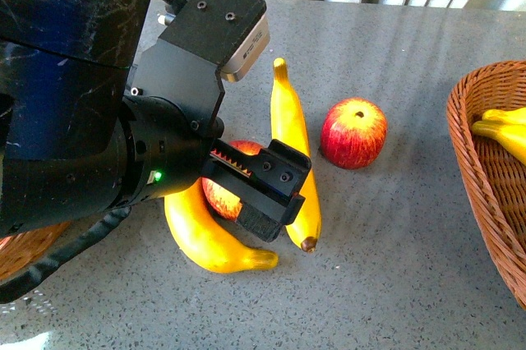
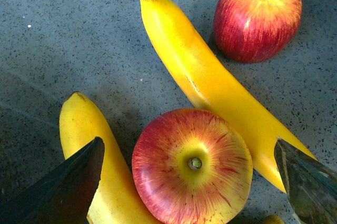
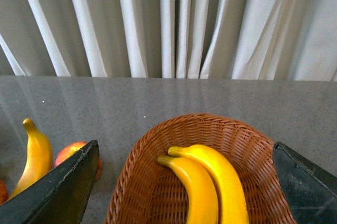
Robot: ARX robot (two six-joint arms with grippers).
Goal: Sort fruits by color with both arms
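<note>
Red apple (image 2: 192,167) lies straight beneath your left claw (image 2: 188,148), centred between its spread fingers (image 2: 63,187), with bananas (image 2: 205,77) crowding both sides.

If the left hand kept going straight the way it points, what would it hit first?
The left hand would probably meet the red apple centred between its open fingers. The bananas either side sit close; a finger might graze one.

Wicker basket (image 3: 141,182) on grey table (image 1: 403,276), white curtains (image 3: 174,24) behind.
</note>
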